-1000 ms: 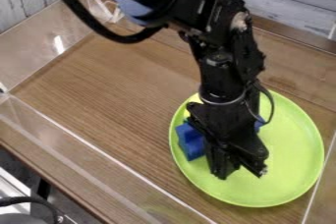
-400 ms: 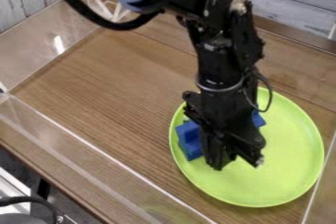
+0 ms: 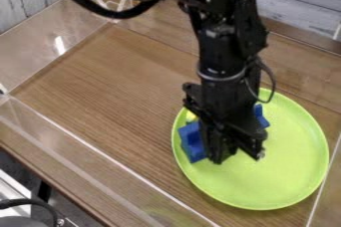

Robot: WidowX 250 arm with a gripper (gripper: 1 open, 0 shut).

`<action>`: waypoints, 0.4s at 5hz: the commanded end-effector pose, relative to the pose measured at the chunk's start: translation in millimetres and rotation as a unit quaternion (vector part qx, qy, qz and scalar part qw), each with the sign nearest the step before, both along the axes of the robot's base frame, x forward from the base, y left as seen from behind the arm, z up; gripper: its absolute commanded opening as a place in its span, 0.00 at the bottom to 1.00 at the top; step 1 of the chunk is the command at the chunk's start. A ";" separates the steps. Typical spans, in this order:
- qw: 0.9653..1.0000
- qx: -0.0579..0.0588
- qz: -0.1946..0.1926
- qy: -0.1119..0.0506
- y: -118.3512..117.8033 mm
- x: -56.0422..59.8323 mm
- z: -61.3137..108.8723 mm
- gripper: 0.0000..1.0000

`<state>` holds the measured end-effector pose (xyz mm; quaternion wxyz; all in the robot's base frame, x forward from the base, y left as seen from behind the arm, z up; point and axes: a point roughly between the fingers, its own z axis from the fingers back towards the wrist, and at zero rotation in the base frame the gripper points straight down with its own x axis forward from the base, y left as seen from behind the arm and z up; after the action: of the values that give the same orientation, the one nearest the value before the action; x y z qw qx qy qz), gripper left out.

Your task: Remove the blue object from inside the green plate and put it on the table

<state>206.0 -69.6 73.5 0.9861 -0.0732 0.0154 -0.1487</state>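
The black arm [image 3: 220, 32] reaches in from the upper left and bends at the wrist, so the claw [image 3: 229, 149] points straight down. Its jaws are open, the fingertips low and spread apart.

Beneath my arm lies the table [image 3: 107, 82], brown wood-grain boards edged by low clear walls; the green plate [image 3: 296, 161] rests flat on it toward its near right corner; left of and beyond that plate, the wood shows plain grain up to the walls.
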 end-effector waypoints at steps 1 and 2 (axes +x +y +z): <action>1.000 0.003 0.002 -0.021 6.1 7.2 23.0 0.00; 0.999 0.017 0.013 -0.025 23.7 10.1 49.5 0.00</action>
<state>210.2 -45.8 112.4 0.9891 -0.0539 0.0156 -0.1363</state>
